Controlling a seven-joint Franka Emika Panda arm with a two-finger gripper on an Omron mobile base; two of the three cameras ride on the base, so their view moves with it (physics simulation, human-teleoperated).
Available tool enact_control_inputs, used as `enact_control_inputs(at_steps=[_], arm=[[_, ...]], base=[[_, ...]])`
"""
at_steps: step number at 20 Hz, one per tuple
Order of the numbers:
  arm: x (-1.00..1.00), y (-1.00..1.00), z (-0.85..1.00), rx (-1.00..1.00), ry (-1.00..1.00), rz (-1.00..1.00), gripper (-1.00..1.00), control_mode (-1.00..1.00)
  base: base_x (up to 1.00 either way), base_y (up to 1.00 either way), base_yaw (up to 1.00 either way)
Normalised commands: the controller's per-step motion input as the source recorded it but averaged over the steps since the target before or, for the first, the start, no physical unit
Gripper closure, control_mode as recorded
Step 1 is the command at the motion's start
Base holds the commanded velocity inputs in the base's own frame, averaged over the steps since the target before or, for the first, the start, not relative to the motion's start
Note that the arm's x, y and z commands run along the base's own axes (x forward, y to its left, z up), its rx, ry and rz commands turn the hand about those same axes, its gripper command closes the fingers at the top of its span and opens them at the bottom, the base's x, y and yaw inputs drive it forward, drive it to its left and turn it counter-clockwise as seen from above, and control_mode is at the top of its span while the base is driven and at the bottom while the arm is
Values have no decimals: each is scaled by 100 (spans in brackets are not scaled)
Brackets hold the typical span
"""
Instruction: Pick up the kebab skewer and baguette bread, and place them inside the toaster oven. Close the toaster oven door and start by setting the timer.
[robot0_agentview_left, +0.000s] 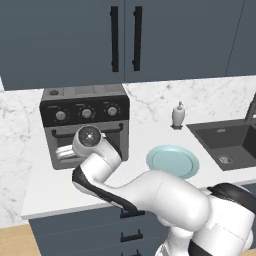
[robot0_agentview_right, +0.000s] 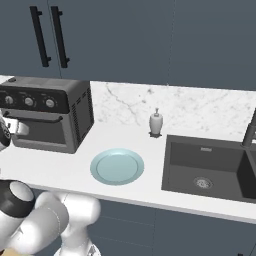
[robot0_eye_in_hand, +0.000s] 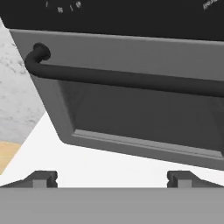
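Note:
The toaster oven (robot0_agentview_left: 85, 100) stands on the counter at the left, grey-silver, with three round knobs (robot0_agentview_left: 86, 113) on its black panel. Its door (robot0_eye_in_hand: 131, 113) stands upright against the front, dark glass below the black bar handle (robot0_eye_in_hand: 122, 78). My gripper (robot0_eye_in_hand: 111, 177) is open, close in front of the door and just below the handle, with nothing between its fingers. In the left base view my wrist covers the middle of the door. The kebab skewer and the baguette bread are out of view.
A pale blue plate (robot0_agentview_left: 172, 161) lies bare on the white counter (robot0_agentview_right: 60, 165) right of the oven. A soap dispenser (robot0_agentview_right: 156, 122) stands by the wall. A dark sink (robot0_agentview_right: 210, 170) is sunk in at the right. Dark cabinets hang above.

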Motion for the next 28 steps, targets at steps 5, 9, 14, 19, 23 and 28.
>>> enact_control_inputs(at_steps=[5,9,14,19,23,28], arm=[[-1,4,47,0,-12,0,-100,-100],[-6,11,36,0,-19,-1,-100,-100],[0,25,43,0,-23,-1,-100,-100],[0,5,23,7,-22,-1,-100,-100],[-1,16,9,2,-22,0,-100,-100],[-2,10,2,1,-18,-1,-100,-100]], base=[[0,0,0],[0,0,0],[0,0,0],[0,0,0],[0,0,0],[0,0,0]])
